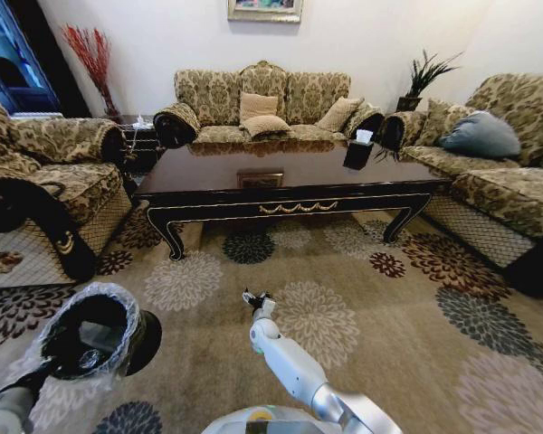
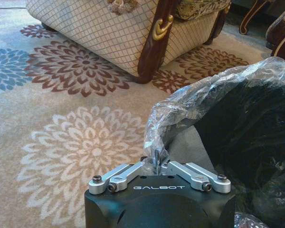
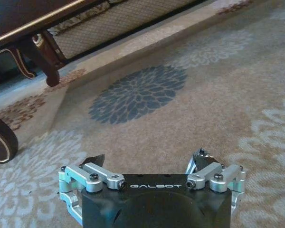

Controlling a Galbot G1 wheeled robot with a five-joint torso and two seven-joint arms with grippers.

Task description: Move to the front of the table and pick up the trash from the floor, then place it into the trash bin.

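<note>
The dark wood table stands straight ahead across the flowered carpet floor. At the lower left, the black trash bin with its clear liner is tilted, mouth toward the camera. My left gripper is shut on the liner at the bin's rim, and shows in the head view at the bin's near edge. My right gripper hangs open over bare carpet, at the centre of the head view, with nothing between its fingers. The trash is out of view.
Patterned sofas ring the table: an armchair on the left, a couch behind, another sofa on the right. A black tissue box sits on the tabletop. Open carpet lies between me and the table.
</note>
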